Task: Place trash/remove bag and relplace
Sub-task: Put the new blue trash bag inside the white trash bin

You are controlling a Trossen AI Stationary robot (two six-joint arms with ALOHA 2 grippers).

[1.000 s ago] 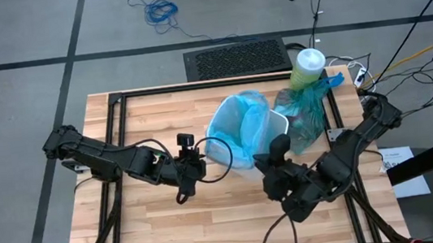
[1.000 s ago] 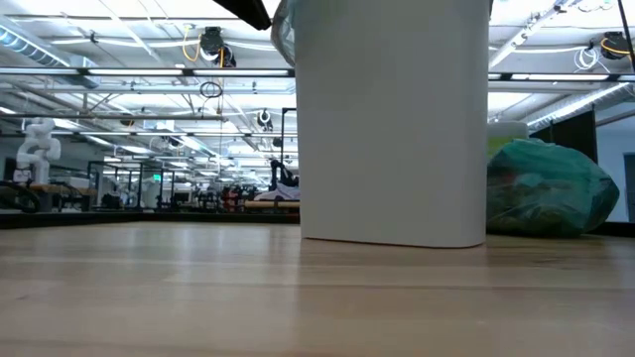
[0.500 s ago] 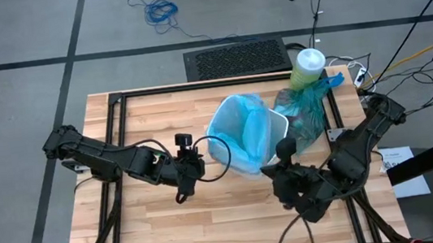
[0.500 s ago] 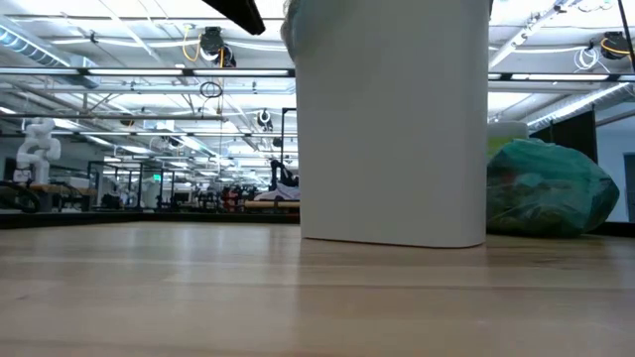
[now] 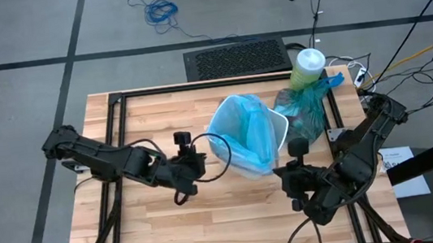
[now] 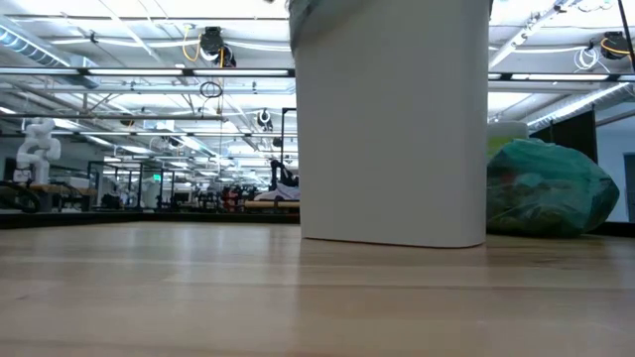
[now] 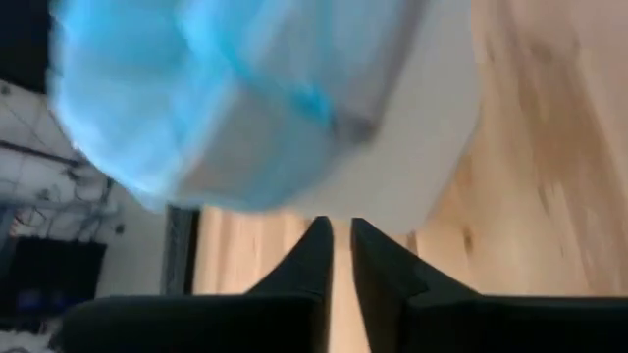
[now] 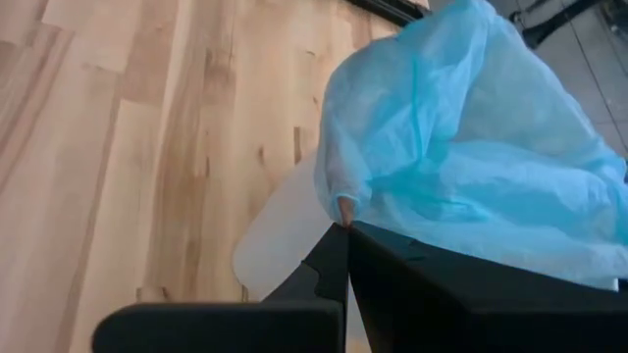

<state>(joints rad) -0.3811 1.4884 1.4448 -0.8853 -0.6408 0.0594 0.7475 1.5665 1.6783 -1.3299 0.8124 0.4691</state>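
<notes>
Wooden table [image 5: 171,225] from above: pale blue replacement bag [image 5: 244,131] lining the white bin [image 5: 281,126], full teal bag [image 5: 307,111] set aside beyond. Wrist views: left gripper [image 7: 340,257] nearly together, holding nothing, just before the bin; right gripper [image 8: 345,245] pinched on the liner's edge, still unseated.

A white bin [image 5: 280,131] stood near the middle of the wooden worktop [image 5: 163,226], lined with a pale sky-blue bag [image 5: 242,131]. At its three o'clock lay a bulging teal-green bag [image 5: 307,111], with a green, white-lidded canister [image 5: 308,65] at that bag's twelve o'clock. The left gripper [image 5: 195,161] sat at the bin's nine o'clock, just beside it. The right gripper [image 5: 296,147] sat at its five o'clock, close by.
</notes>
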